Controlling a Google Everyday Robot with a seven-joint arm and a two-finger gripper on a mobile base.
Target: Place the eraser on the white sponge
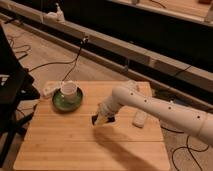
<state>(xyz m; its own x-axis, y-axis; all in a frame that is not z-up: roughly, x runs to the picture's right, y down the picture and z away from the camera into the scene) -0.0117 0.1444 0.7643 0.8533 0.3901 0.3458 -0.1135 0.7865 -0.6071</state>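
Observation:
My gripper (101, 120) hangs low over the middle of the wooden table (70, 145), at the end of the white arm that reaches in from the right. It is shut on a small, flat black bar, the eraser (110, 120), whose dark ends stick out on both sides of the fingertips. The white sponge (140, 118), a pale block, lies on the table a short way to the right of the gripper, partly under the forearm. The eraser and the sponge are apart.
A white cup (69, 90) stands on a green saucer (59, 102) at the table's back left. A black chair (12, 85) stands close to the left edge. Cables and a power strip (47, 90) lie on the floor behind.

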